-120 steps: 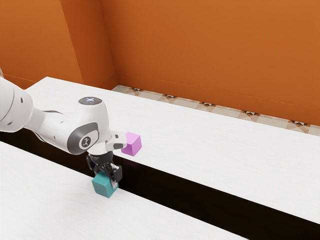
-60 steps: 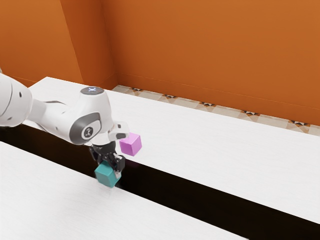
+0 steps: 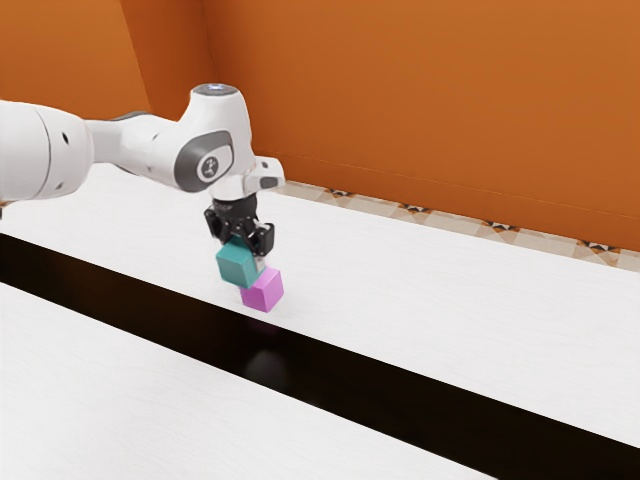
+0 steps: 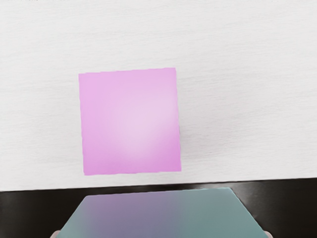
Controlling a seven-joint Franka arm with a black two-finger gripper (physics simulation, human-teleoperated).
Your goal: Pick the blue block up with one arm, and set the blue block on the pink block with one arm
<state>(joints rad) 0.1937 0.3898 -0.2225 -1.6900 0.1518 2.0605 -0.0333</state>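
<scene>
My gripper (image 3: 240, 247) is shut on the blue-green block (image 3: 236, 264) and holds it in the air. The block hangs just above and slightly to the exterior view's left of the pink block (image 3: 263, 289), which rests on the far white table (image 3: 450, 300) near its front edge. In the wrist view the pink block (image 4: 130, 121) lies ahead of the held block and a little to the left on the white surface, and the held blue-green block (image 4: 158, 213) shows as a blurred slab close under the camera.
A dark gap (image 3: 330, 375) runs between the far table and the near white table (image 3: 110, 400). An orange wall (image 3: 420, 90) stands behind, with a strip of patterned floor (image 3: 420, 210) at its foot.
My arm has lifted the blue-green block off the near table, carried it up and across the dark gap, and now holds it near the pink block.
</scene>
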